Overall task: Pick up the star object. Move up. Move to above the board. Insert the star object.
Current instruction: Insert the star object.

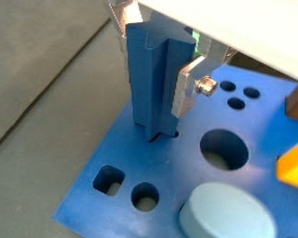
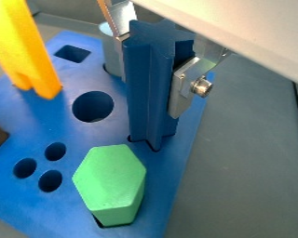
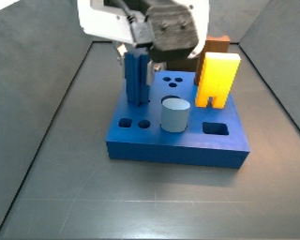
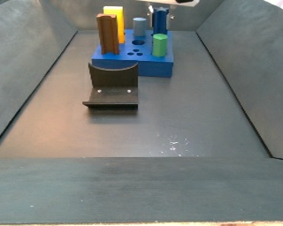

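Note:
My gripper [image 1: 156, 85] is shut on the star object [image 1: 152, 93], a tall dark blue ridged column held upright between the silver fingers [image 1: 184, 88]. Its lower end sits at the mouth of the star-shaped hole in the board [image 1: 115, 149]; I cannot tell how deep it goes. Another wrist view shows the gripper [image 2: 149, 82], the star object [image 2: 145, 102] and the board [image 2: 177, 177] the same way. In a side view the gripper [image 3: 142, 56] holds the star object [image 3: 138, 80] over the board's [image 3: 178, 150] far left part. It also appears in a side view [image 4: 159, 18].
A yellow block [image 3: 217, 77], a pale blue cylinder [image 3: 174, 114] and a green hexagonal post [image 2: 111, 181] stand in the board. Round holes [image 1: 222, 149] and a square hole [image 3: 217, 128] are open. The fixture [image 4: 112, 86] stands on the floor beside the board. Grey walls enclose the floor.

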Tool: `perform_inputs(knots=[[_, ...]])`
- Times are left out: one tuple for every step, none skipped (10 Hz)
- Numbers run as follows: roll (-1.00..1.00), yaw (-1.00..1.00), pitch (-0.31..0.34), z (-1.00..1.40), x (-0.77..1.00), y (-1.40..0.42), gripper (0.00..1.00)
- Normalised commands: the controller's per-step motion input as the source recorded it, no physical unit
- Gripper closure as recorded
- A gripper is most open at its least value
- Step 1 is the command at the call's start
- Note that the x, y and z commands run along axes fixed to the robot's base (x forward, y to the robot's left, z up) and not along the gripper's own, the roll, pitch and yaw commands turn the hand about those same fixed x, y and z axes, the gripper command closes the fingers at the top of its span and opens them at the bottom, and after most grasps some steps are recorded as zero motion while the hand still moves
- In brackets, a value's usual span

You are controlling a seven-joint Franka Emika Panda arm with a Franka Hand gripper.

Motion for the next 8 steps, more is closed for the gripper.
perform_inputs(knots=[[-0.09,-0.42,-0.100,-0.60,0.09,0.00,1.00],[-0.05,-0.35,-0.116,-0.77,0.14,0.00,1.00],[0.00,-0.27,-0.144,-0.91,0.11,0.00,1.00],[0.00,-0.19,-0.154,-0.91,0.03,-0.02,1.00],[0.03,-0.14,-0.136,-0.71,0.00,-0.03,1.00],[-0.01,0.00,-0.234,-0.29,0.00,0.00,1.00],[0.00,0.00,-0.077,-0.11,0.00,0.00,1.00],[0.00,0.00,0.000,0.00,0.00,0.00,1.00]])
